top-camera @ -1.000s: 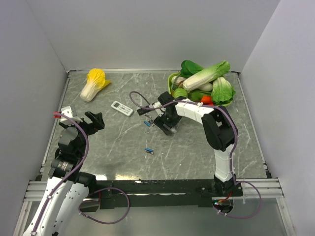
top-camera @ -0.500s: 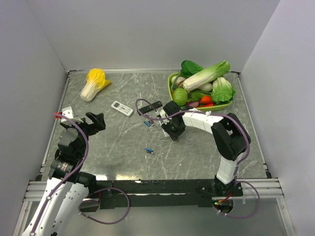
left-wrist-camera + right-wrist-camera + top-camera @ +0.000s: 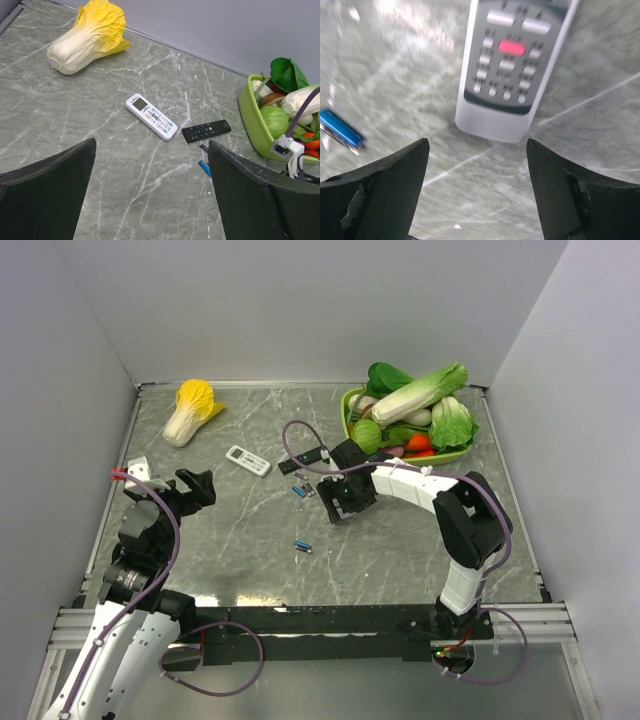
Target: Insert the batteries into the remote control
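Note:
The remote control (image 3: 515, 65) lies face up, grey with rows of buttons and one red button, just ahead of my right gripper (image 3: 477, 192). That gripper is open with nothing between its fingers. A blue battery (image 3: 340, 129) lies to its left. In the top view the right gripper (image 3: 340, 505) hangs low over the table and hides the remote control. Several batteries rest beside it and two more (image 3: 302, 546) nearer the front. My left gripper (image 3: 195, 485) is open and empty at the left, far from them.
A small white remote (image 3: 247, 460) and a slim black remote (image 3: 303, 459) lie behind the batteries. A yellow cabbage (image 3: 190, 410) sits at the back left. A green basket (image 3: 349, 410) of vegetables stands at the back right, close to the right arm.
The right wrist shifted a little toward the front and turned, and its cable swung. Its jaws stand open as before. The left arm has not moved.

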